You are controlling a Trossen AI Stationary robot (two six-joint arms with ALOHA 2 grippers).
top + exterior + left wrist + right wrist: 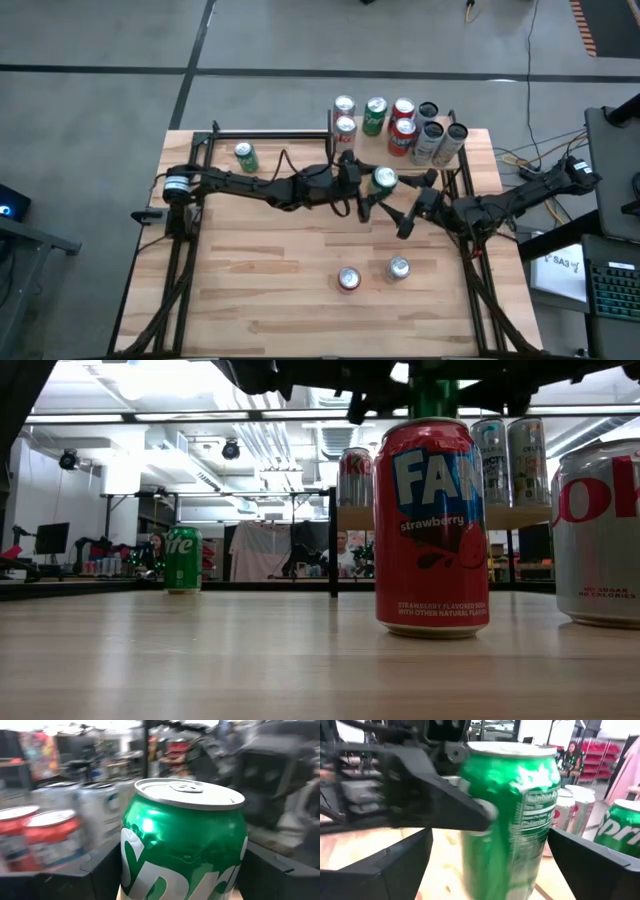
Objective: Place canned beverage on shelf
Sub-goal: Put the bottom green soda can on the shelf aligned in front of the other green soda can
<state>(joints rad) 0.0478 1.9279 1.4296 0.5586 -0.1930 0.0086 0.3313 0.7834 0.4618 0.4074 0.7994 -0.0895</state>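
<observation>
Green Sprite can (385, 179) hangs above the tabletop (270, 290) beside the shelf (470, 150), clasped upright by the left pincer (372, 188); right pincer (412, 212) spread wide, flanking it.

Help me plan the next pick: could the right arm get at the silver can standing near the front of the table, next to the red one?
Probably yes. The silver can stands upright on bare tabletop, apart from the red can, with nothing between it and the right gripper, which is open beside the green can that the left gripper holds.
</observation>
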